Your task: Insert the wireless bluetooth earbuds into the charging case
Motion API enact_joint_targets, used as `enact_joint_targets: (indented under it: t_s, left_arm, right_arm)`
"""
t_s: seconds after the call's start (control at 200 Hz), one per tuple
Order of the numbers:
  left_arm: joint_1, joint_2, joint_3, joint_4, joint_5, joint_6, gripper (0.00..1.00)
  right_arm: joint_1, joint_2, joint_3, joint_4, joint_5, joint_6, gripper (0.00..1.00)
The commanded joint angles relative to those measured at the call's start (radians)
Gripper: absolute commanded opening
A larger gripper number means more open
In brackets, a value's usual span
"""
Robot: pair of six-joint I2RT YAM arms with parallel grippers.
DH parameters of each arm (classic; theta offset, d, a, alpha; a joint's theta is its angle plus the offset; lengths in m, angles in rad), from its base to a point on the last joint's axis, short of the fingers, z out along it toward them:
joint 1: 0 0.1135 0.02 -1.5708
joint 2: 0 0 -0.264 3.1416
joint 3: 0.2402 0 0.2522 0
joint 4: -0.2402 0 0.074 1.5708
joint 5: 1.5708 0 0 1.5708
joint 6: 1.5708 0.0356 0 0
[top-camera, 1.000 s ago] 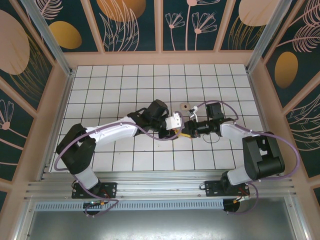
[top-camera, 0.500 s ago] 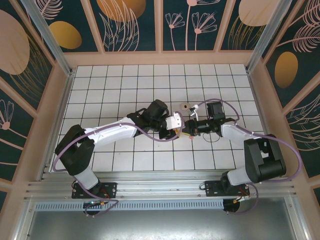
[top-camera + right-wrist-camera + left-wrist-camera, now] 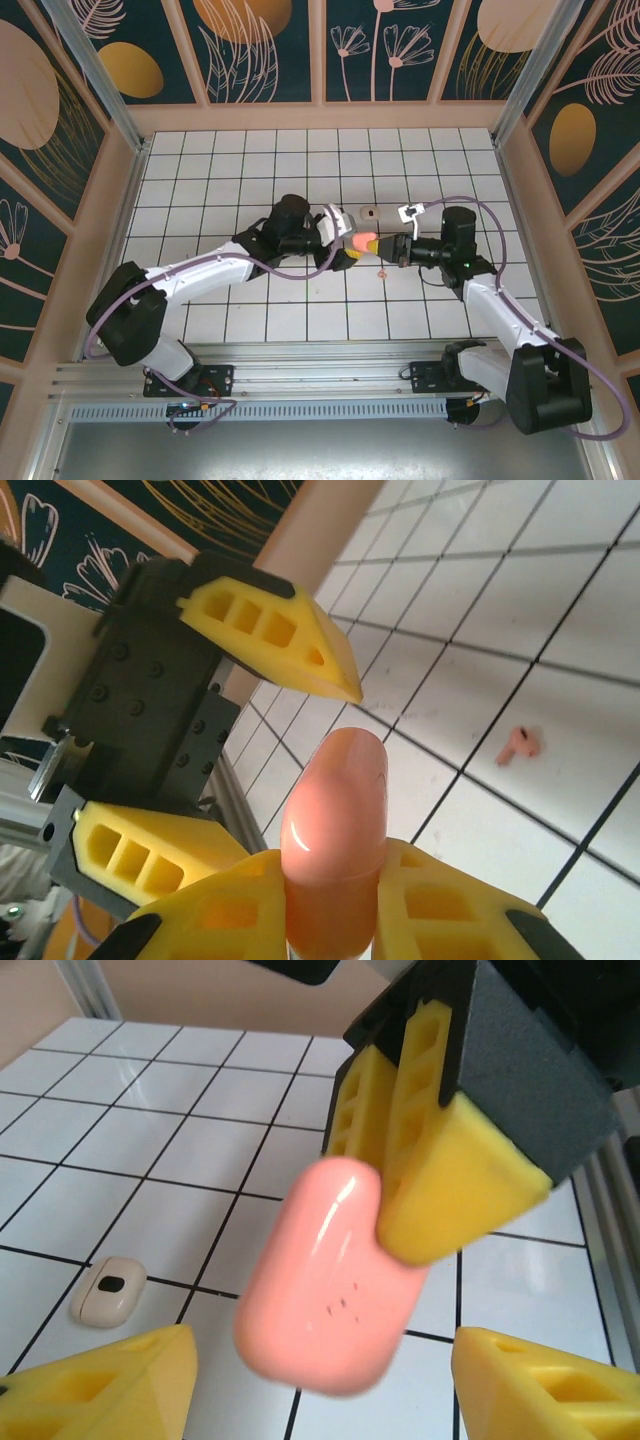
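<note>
The charging case's salmon-pink shell (image 3: 362,243) hangs above the tiles, with my right gripper (image 3: 386,247) shut on one end of it. In the right wrist view the shell (image 3: 335,810) stands up between the gripper's (image 3: 330,915) yellow pads. My left gripper (image 3: 343,246) is open around the other end, its fingers (image 3: 110,1385) apart from the shell (image 3: 320,1280) on both sides. A small cream-white piece with a dark dot (image 3: 370,212) lies flat on the tiles (image 3: 108,1291). One tiny pink earbud (image 3: 381,273) rests on a tile below the grippers (image 3: 522,744).
The white grid floor (image 3: 250,170) is bounded by pale wooden walls (image 3: 320,117). Both forearms meet near the middle, with purple cables looping beside them. Open tiles lie at the back and along the left side.
My left gripper has opened and let go of the shell. My right gripper has shut on it, and the right arm has swung outward to the right.
</note>
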Motion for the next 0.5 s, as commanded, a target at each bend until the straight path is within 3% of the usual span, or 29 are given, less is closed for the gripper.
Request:
enact_joint_targets:
  t_s: [0.0, 0.18, 0.495]
  left_arm:
    - [0.018, -0.066, -0.071, 0.166, 0.101, -0.086, 0.66]
    - [0.033, -0.113, -0.129, 0.242, 0.171, -0.125, 0.65]
    - [0.035, -0.118, -0.105, 0.218, 0.228, -0.144, 0.64]
  right_arm:
    - [-0.007, -0.026, -0.032, 0.181, 0.016, 0.004, 0.16]
    - [-0.006, -0.041, -0.054, 0.321, -0.035, -0.023, 0.16]
    - [-0.006, -0.155, -0.060, 0.336, -0.125, -0.152, 0.16]
